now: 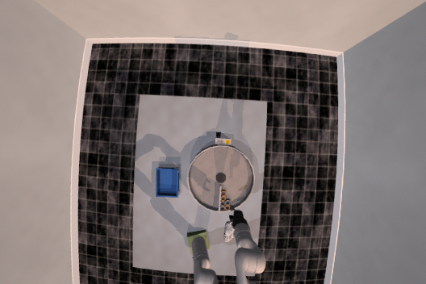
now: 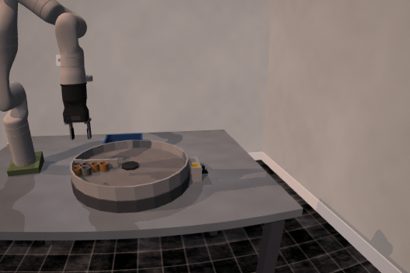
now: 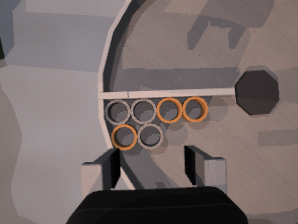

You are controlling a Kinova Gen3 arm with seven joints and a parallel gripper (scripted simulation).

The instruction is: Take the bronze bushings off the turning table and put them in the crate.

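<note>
The gripper [image 1: 232,213] [image 2: 81,137] [image 3: 152,160] stands open, its fingers well apart with nothing between them. It points down, raised above the level of the turning table [image 1: 189,176] [image 2: 132,192] [image 3: 102,75], at the rim part facing the tabletop's arm-side edge.

Six bushings stand upright on the turning table, beside the pale divider [image 1: 220,198] [image 2: 97,160] [image 3: 180,93]. Wrist view, counted from the rim towards the dark hub [image 1: 220,177] [image 2: 130,165] [image 3: 256,92]: two steel bushings [image 3: 131,111], then two bronze bushings [image 3: 182,110], in the row along the divider. In the second row, a third bronze bushing [image 3: 114,137] lies nearest the rim, with a third steel bushing [image 3: 151,149] next to it.

Top view, outward: the turning table sits nearer the tabletop's [image 1: 161,227] [image 2: 233,198] right edge than its left. The blue crate [image 1: 156,182] [image 2: 124,135] stands near the left edge, between its two corners; no bushing is visible inside. The arm's green base [image 1: 191,240] [image 2: 36,164] is towards the bottom edge, well in from both bottom corners.
</note>
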